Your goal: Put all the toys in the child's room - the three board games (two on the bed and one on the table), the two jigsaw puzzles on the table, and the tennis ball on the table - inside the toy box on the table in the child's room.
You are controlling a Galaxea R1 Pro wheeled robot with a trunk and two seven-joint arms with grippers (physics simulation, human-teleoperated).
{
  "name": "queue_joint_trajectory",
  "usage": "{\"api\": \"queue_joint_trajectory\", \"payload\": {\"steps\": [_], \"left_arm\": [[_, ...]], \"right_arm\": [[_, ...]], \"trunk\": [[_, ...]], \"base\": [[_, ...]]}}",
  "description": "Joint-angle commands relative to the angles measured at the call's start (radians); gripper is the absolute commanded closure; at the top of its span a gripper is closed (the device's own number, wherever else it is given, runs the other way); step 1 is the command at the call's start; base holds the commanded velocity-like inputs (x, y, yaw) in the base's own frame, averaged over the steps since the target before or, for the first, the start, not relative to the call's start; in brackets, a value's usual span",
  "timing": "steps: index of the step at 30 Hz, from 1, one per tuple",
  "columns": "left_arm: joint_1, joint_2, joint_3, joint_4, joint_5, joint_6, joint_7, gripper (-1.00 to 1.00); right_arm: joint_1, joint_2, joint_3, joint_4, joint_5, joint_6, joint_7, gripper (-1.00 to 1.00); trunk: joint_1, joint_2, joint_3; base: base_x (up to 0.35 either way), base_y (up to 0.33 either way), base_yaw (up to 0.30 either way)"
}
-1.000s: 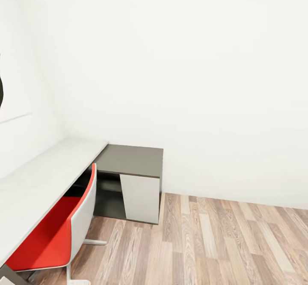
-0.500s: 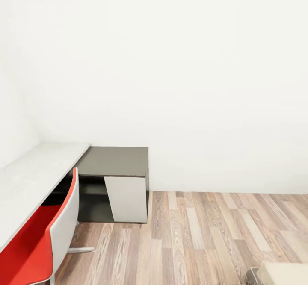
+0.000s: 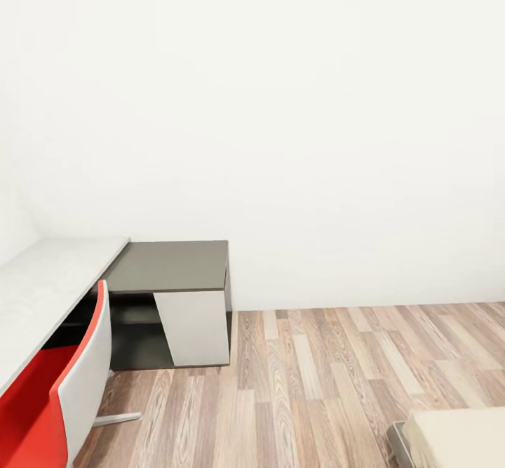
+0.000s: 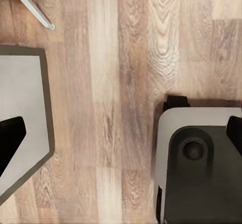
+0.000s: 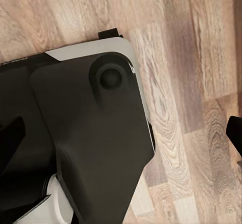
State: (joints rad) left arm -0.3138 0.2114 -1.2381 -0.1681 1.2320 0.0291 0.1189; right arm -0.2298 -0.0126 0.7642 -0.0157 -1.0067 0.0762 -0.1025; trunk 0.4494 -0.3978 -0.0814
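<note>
Against the white wall (image 3: 315,103) stands a dark grey cabinet (image 3: 175,268) beside a pale tabletop (image 3: 49,271) with a red chair (image 3: 49,398) tucked under, the bed (image 3: 456,436) cornering the wood-plank floor (image 3: 315,377); each gripper's state cannot be told.
</note>
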Motion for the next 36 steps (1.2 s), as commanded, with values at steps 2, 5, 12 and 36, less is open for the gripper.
{"api": "queue_joint_trajectory", "payload": {"steps": [2, 5, 12, 36], "left_arm": [[0.008, 0.001, -0.007, -0.003, 0.008, 0.001, 0.008, -1.0], [0.015, 0.0, -0.005, -0.003, 0.01, -0.013, 0.008, -1.0], [0.02, -0.008, -0.005, -0.002, 0.013, -0.018, 0.008, -1.0], [0.077, -0.111, -0.004, -0.002, 0.006, -0.024, 0.007, -1.0]], "right_arm": [[0.0, 0.003, 0.011, -0.002, -0.004, 0.006, -0.011, -1.0], [-0.001, 0.005, 0.014, -0.003, -0.001, 0.005, -0.034, -1.0], [-0.001, 0.005, 0.015, -0.002, -0.003, 0.005, -0.052, -1.0], [0.027, -0.003, 0.012, -0.003, -0.003, 0.004, -0.054, -1.0]], "trunk": [[0.001, -0.002, -0.003], [0.001, -0.002, -0.003], [0.001, -0.002, -0.003], [0.001, -0.002, -0.003]], "base": [[0.0, 0.0, -0.017], [0.0, 0.0, -0.008], [0.0, 0.0, -0.001], [0.0, 0.0, 0.0]]}}
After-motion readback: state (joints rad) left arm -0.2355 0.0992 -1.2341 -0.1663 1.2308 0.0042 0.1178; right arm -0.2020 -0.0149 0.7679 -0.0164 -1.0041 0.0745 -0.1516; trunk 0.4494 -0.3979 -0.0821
